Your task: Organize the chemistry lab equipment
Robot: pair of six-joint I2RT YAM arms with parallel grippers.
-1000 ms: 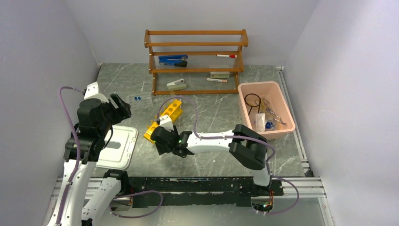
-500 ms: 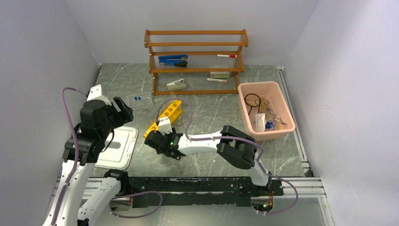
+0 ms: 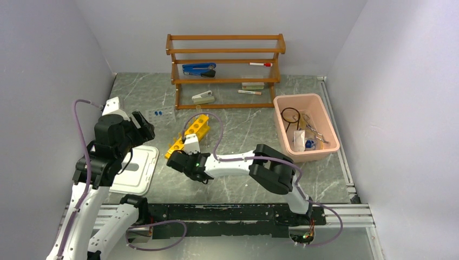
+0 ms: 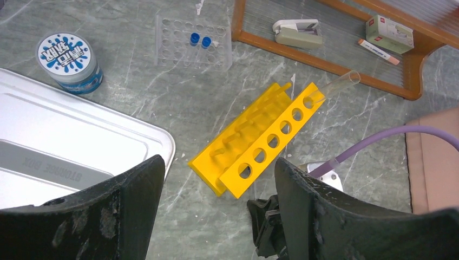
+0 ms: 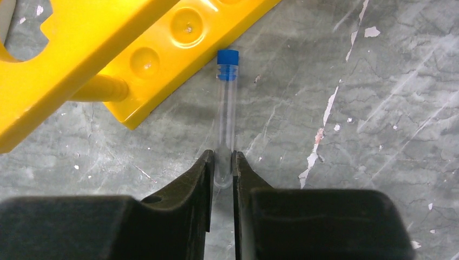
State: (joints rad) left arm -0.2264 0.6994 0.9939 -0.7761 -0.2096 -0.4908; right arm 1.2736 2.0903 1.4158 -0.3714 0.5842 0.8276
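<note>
Grips tube [image 5: 226,108] by its clear base in right gripper [image 5: 222,162], jaws nearly closed on it, mid-table. Blue cap just beside yellow rack [image 5: 108,54], crowding on the left. Holds left gripper [image 4: 215,176] wide open, empty, above rack; white box [image 4: 70,130] near-left. Right arm sits further left than a second ago.

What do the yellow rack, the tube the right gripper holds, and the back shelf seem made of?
Yellow rack: likely moulded plastic, glossy, uniform colour. Tube in the right gripper: see-through wall, glass or clear plastic, cannot tell; ribbed blue cap looks plastic. Shelf: wood, brown with a varnish-like sheen.
</note>
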